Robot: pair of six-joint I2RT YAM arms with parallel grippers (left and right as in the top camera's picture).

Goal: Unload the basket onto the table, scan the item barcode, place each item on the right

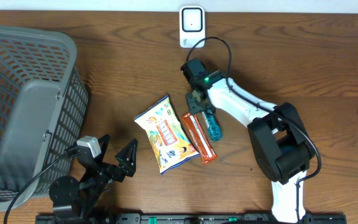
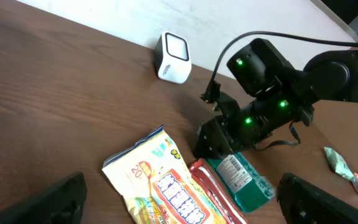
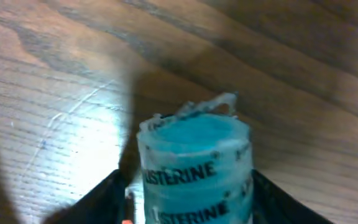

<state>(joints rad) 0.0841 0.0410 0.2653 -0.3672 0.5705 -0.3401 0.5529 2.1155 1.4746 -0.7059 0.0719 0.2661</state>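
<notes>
Right end effector [image 1: 197,104] straddles mouthwash bottle [image 1: 212,124], grip unclear; slick plastic may slip. Left end effector [image 1: 115,148] gapes empty.

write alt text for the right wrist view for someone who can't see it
A blue Listerine bottle fills the lower centre, flanked by the right gripper's two dark fingers; whether they grip it is unclear. Behind it lies a brown wooden table with a bright glare patch at left.

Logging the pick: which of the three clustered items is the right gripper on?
The blue Listerine bottle, rightmost, beside the orange bar and yellow bag.
</notes>
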